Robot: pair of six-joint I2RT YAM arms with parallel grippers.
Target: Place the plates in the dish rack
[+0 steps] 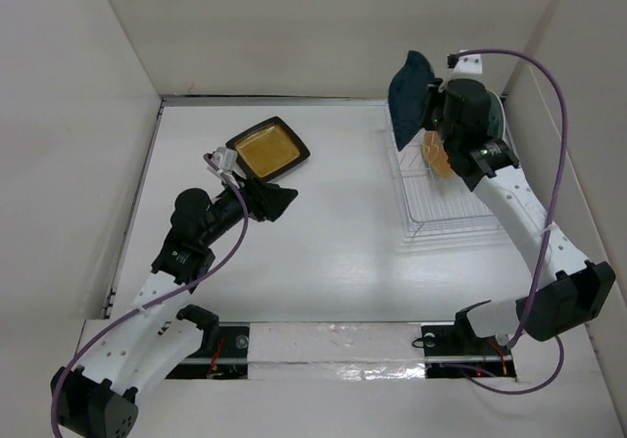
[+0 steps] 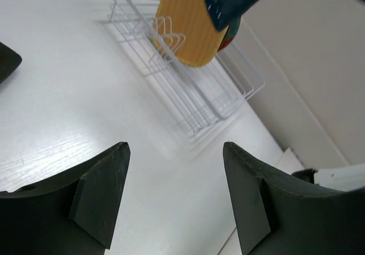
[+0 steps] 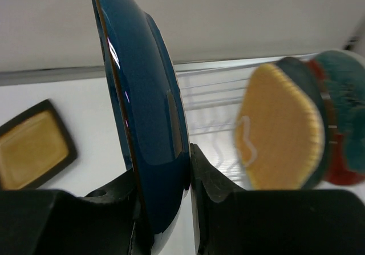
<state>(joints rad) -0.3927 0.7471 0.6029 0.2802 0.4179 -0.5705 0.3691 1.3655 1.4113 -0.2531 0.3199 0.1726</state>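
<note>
Lowering the blue plate [image 3: 142, 124] into a slot at the far end of the rack [image 1: 446, 218] calls for keeping it upright and clear of the tan plate [image 3: 279, 129] standing there. The right gripper [image 3: 165, 201] clamps its rim above the rack. The left gripper [image 1: 269, 201] hangs released, just near of the yellow plate [image 1: 268, 150] on the far left. The right wrist view shows the pinch and a red plate [image 3: 345, 172] behind the tan one, both hidden from above.
</note>
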